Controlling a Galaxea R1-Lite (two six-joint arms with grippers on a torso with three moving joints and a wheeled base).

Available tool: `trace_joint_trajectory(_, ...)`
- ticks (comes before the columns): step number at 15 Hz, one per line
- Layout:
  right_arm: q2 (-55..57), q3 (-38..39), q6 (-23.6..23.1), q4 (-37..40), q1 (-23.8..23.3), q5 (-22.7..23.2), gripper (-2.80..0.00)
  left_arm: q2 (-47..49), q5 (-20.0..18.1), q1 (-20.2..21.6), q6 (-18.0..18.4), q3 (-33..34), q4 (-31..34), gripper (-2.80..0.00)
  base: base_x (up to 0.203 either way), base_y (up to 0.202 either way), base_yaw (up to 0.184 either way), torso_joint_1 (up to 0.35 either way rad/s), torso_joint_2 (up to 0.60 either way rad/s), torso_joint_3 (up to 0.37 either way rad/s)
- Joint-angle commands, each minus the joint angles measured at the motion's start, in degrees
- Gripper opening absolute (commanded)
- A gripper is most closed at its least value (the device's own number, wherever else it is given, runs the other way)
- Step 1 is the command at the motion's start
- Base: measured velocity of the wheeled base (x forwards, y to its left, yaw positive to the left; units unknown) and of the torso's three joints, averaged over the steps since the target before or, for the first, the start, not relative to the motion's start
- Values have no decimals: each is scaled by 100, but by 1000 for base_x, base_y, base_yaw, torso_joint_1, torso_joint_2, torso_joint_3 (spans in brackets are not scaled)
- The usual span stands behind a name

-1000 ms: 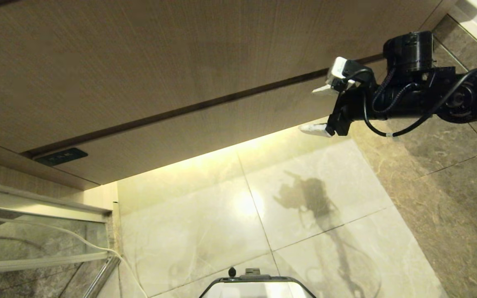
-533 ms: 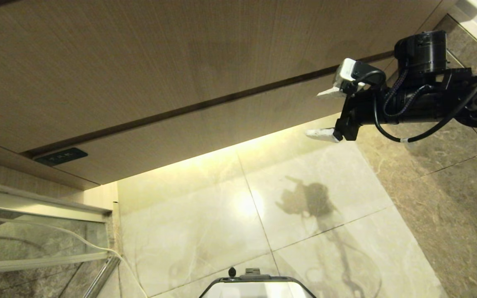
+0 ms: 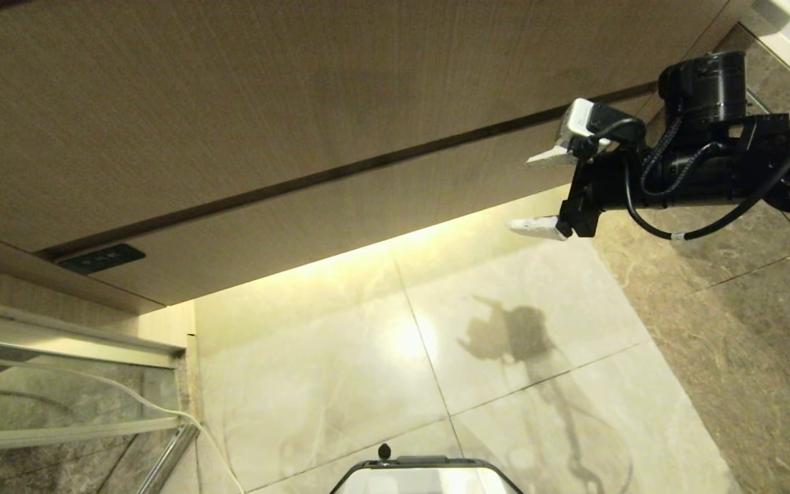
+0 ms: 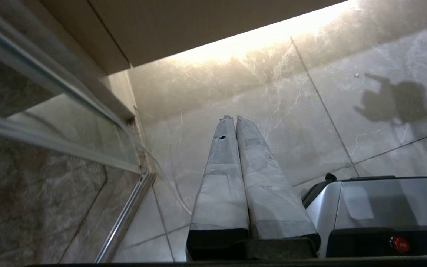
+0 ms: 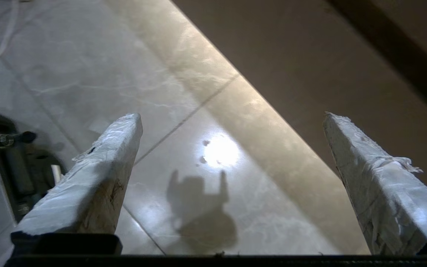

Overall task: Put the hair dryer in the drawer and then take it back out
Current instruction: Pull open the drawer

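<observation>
Bathroom floor of pale glossy marble tiles, darker stone to the right, warm light strip under the vanity. Drawer front is flush with the cabinet, closed, small black plate at its left end, taller wood-grain panel above it. Hair dryer not visible in any view, can't tell where it is. Right gripper hangs in the air near the drawer's right end, in front of it, jaws wide apart, nothing between them, not touching the wood. Left gripper parked high over the floor beside the robot base, jaws together, empty. Glass shower door at left, white cord trailing on floor.
</observation>
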Motion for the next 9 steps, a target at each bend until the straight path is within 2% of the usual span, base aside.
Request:
trace_joint_trajectory(1,-13,-7,-13,10,12,17,0,-2,0,1,-1,8,2,-280,9,-5,62,4,2,6)
trace_joint_trajectory(3,-22,2,-18,22,13,17,0,-2,7,1,-1,4,2,-280,0,-4,133,4,1,1)
trace_joint_trajectory(9,-13,-16,-9,14,13,25,0,-2,7,1,-1,0,2,-280,0,-6,188,1,2,-1)
